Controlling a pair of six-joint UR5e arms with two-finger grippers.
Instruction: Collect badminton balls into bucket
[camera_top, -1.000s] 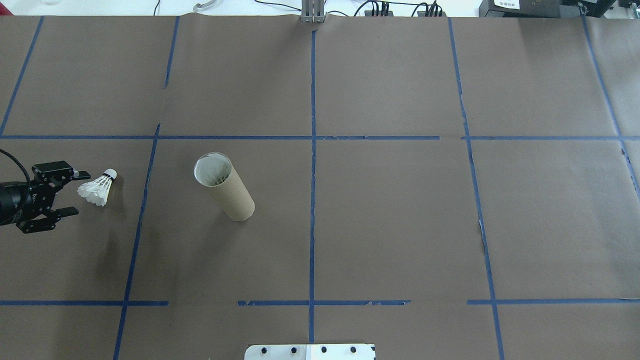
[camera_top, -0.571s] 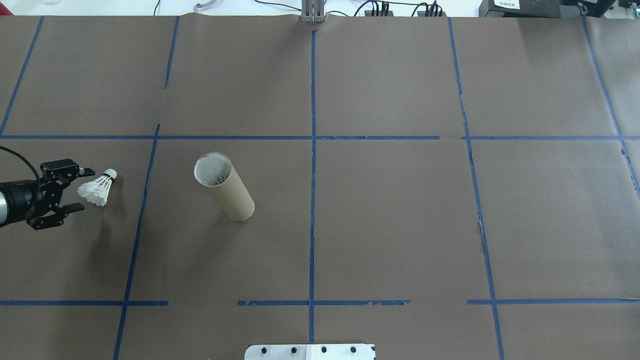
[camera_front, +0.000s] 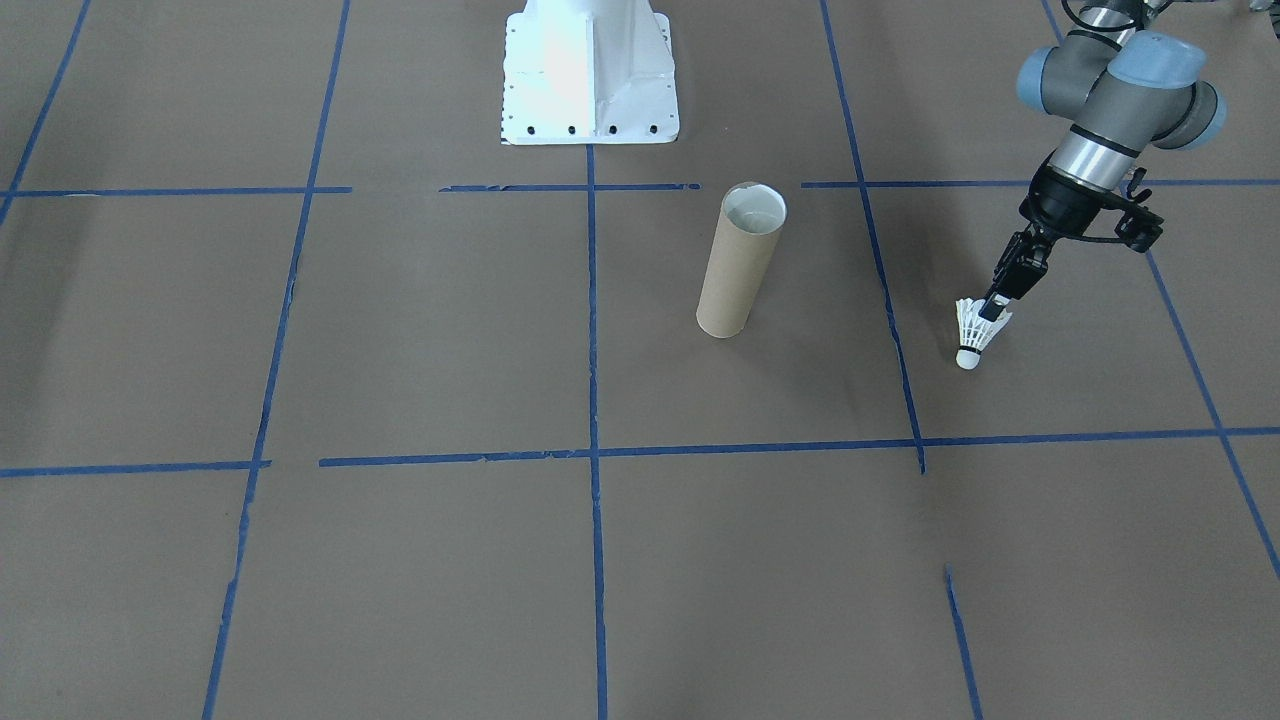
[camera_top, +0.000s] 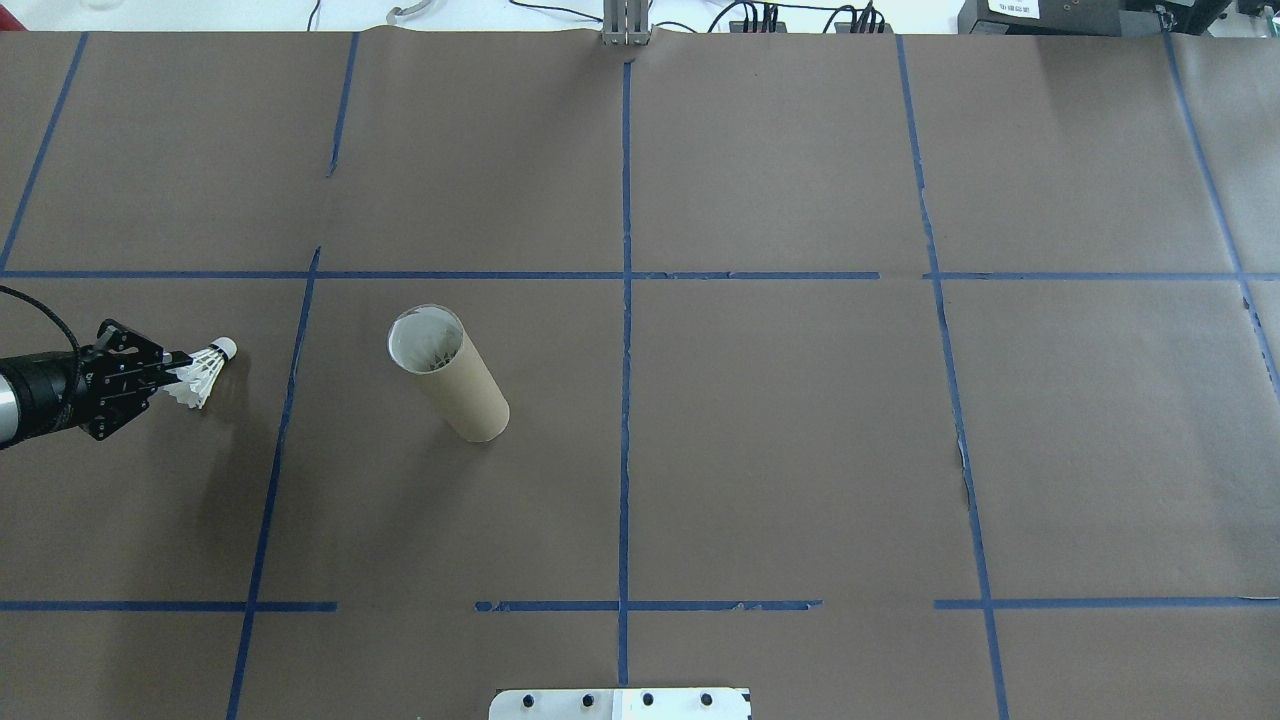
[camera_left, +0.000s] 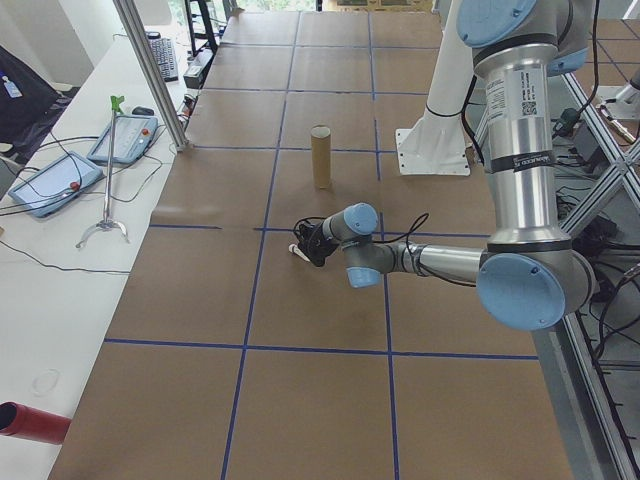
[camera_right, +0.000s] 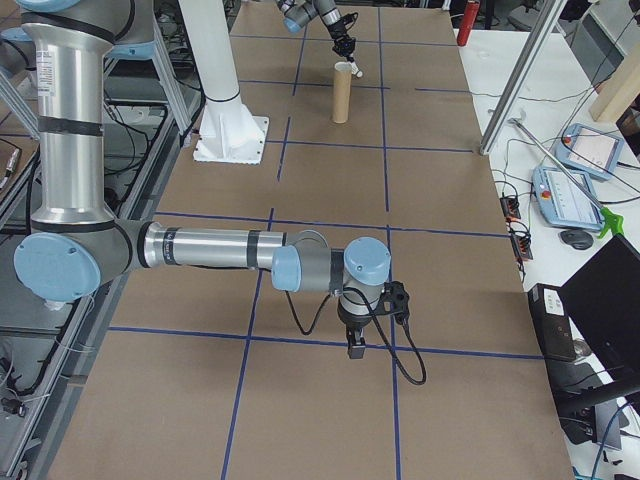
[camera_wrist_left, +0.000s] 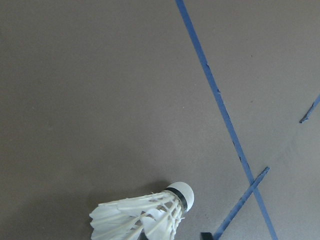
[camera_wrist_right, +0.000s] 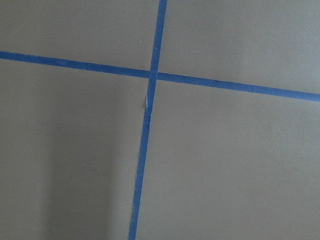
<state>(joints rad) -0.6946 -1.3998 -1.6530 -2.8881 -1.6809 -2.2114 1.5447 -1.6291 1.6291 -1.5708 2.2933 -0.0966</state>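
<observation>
A white feather badminton ball (camera_top: 207, 368) lies on the brown paper at the table's left, cork tip pointing away from the arm. My left gripper (camera_top: 178, 366) is shut on its feather skirt; in the front-facing view the fingers (camera_front: 993, 306) pinch the feathers above the cork (camera_front: 967, 358). The left wrist view shows the badminton ball (camera_wrist_left: 145, 220) at the bottom edge. The bucket (camera_top: 452, 378), a brown cardboard tube, stands upright to the right of it, with white feathers showing inside. My right gripper (camera_right: 352, 345) shows only in the exterior right view, low over the paper; I cannot tell its state.
Blue tape lines (camera_top: 626, 330) divide the brown paper into squares. The white robot base (camera_front: 588, 70) stands at the table's near middle. Cables and boxes (camera_top: 800, 18) line the far edge. The right wrist view shows only a tape crossing (camera_wrist_right: 152, 76).
My left gripper moved forward onto the badminton ball and went from open to shut on its feathers. The bucket has not moved.
</observation>
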